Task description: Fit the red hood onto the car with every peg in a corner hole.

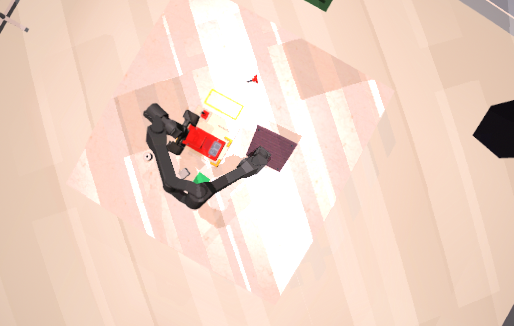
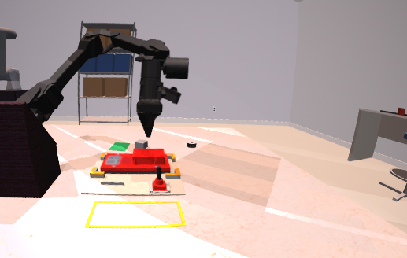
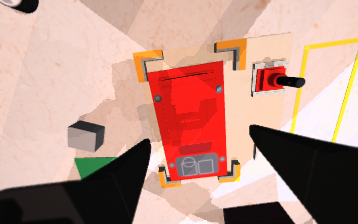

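Note:
The hood [image 1: 195,136] [image 2: 149,157] [image 3: 186,120] is a raised red shell on the red car chassis [image 1: 216,148] [image 2: 125,165] [image 3: 197,164], towards the end away from the grey panel. It looks level in the exterior view. Small round grey spots show near the red corners in the wrist view; whether every peg is fully through its hole is too small to tell. The chassis lies between the orange corners of the jig [image 2: 131,189] [image 3: 241,107]. My gripper [image 2: 149,136] [image 3: 198,136] is open and empty, above the hood and clear of it, pointing down.
A red block with a black stick [image 2: 159,185] [image 3: 271,80] stands on the jig board, beside a yellow outline [image 2: 135,202] [image 3: 336,43]. A grey block [image 2: 141,144] [image 3: 86,136], a green patch [image 2: 120,146] [image 3: 93,166] and a small black wheel [image 2: 191,145] lie on the floor off to one side of the car.

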You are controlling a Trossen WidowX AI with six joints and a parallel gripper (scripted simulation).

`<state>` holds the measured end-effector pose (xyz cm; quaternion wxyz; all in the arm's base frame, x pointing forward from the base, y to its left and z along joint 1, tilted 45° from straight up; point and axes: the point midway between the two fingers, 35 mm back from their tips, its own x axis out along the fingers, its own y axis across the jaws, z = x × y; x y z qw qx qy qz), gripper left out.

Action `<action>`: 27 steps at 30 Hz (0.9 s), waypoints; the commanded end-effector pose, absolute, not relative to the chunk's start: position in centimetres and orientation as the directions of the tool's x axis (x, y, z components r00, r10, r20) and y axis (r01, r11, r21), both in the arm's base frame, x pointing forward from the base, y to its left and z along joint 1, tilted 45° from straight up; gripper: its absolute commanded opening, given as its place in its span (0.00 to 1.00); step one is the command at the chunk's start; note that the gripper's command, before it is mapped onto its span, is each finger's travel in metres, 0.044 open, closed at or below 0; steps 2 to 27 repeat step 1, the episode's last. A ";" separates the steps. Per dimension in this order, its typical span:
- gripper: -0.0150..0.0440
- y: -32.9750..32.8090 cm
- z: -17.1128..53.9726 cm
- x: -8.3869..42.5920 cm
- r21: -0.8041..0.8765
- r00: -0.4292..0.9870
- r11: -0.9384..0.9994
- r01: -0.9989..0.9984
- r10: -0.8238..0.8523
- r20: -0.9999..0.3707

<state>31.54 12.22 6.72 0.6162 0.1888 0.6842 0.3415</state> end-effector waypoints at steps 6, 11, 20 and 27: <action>1.00 12.3 6.8 31.6 0.704 -0.169 0.690 -0.167 0.683 -0.710; 1.00 12.3 6.8 31.6 0.704 -0.169 0.690 -0.167 0.683 -0.710; 1.00 12.3 6.8 31.6 0.704 -0.169 0.690 -0.167 0.683 -0.710; 1.00 12.3 6.8 31.6 0.704 -0.169 0.690 -0.167 0.683 -0.710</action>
